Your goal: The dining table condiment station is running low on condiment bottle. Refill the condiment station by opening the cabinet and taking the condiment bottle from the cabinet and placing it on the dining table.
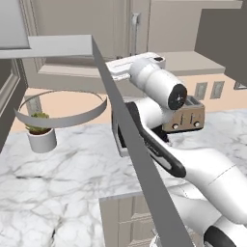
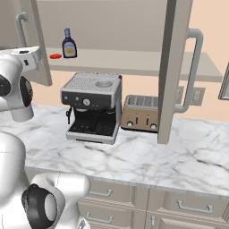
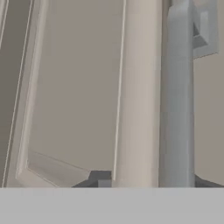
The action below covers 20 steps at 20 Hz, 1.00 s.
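Note:
The condiment bottle (image 2: 69,43), dark with a bluish neck and a yellow-white label, stands upright on the shelf of the cabinet (image 2: 134,62), whose two doors are swung open. My gripper (image 3: 153,181) is open at the left door (image 2: 35,44). Its fingertips (image 3: 99,178) straddle the door's edge stile and the silver bar handle (image 3: 177,96), without closing on them. From the left base view, the hand (image 1: 126,69) reaches up to that door just below its handle (image 1: 134,31). The bottle stands to the right of the hand, apart from it. The dining table is out of view.
A small red object (image 2: 55,56) lies on the shelf beside the bottle. The right door (image 2: 175,67) juts out over the marble counter (image 2: 134,161). Below stand an espresso machine (image 2: 93,107), a toaster (image 2: 142,112) and a potted plant (image 1: 40,134). A grey bar (image 1: 140,164) crosses close to the left camera.

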Tool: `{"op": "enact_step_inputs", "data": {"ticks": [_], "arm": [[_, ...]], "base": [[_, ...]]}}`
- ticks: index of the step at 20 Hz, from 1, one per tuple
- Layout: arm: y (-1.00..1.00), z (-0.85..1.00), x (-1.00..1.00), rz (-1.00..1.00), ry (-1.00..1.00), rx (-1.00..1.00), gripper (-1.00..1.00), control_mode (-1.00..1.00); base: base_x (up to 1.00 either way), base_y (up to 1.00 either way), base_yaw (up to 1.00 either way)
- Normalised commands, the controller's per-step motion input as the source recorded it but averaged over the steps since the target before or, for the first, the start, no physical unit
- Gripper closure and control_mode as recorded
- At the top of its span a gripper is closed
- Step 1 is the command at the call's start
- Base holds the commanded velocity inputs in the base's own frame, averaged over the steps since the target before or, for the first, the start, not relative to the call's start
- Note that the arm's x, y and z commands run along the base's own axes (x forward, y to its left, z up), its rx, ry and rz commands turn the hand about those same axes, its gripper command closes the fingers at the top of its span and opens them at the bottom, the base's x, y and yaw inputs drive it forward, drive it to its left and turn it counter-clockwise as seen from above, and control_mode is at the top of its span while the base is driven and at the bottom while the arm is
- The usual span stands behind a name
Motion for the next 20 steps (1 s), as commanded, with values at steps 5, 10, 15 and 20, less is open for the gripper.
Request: {"op": "enact_step_inputs", "data": {"ticks": [5, 10, 15, 20], "arm": [[1.0, -0.14, -1.0, 0.0, 0.0, 0.0, 1.0, -1.0], [0.96, -0.25, -1.0, 0.0, 0.01, 0.0, 1.0, -1.0], [0.47, -0.33, -0.67, 0.0, 0.04, 0.03, -1.0, -1.0], [-0.65, -0.09, -0.45, 0.08, 0.06, 0.22, -1.0, -1.0]], "base": [[0.0, 0.0, 0.0], [0.0, 0.0, 0.0], [0.0, 0.0, 0.0], [0.0, 0.0, 0.0]]}}
